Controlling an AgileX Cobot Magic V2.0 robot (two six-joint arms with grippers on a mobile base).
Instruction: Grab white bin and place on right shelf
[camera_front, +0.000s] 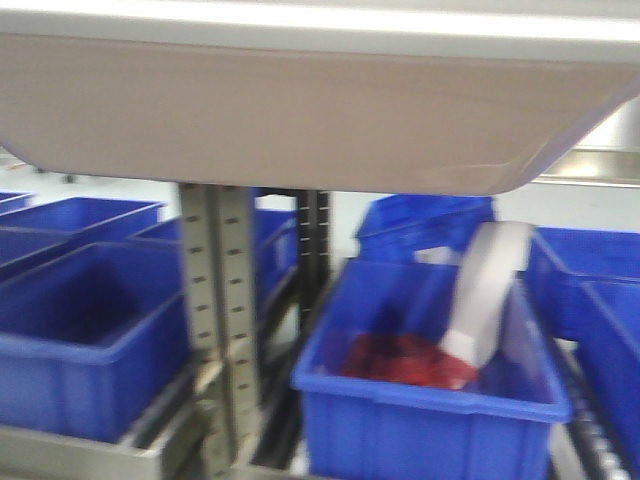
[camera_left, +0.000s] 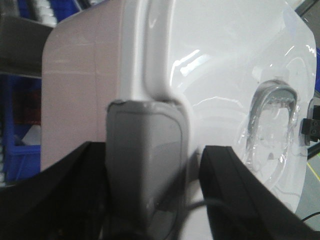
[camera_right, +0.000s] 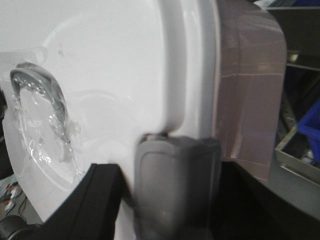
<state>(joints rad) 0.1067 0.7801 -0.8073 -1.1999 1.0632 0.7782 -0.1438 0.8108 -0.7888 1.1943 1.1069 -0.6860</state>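
The white bin (camera_front: 300, 110) hangs across the top of the front view, its pinkish underside and side above the blue crates. In the left wrist view its glossy lid (camera_left: 225, 75) fills the frame. My left gripper (camera_left: 150, 150) has its black fingers (camera_left: 230, 190) either side of the bin's grey end latch (camera_left: 145, 165), shut on it. In the right wrist view my right gripper (camera_right: 170, 167) is likewise shut on the other grey latch (camera_right: 175, 195) of the bin (camera_right: 110, 75). The right shelf's shiny steel beam (camera_front: 600, 165) shows behind the bin's right corner. Neither gripper shows in the front view.
A perforated grey upright (camera_front: 220, 300) stands below the bin, left of centre. Several blue crates fill the lower rack. The nearest one (camera_front: 430, 400) holds red items and a white object (camera_front: 490, 290). A grey shelf edge (camera_right: 295, 165) and a blue crate (camera_right: 311, 130) lie beyond the bin's right end.
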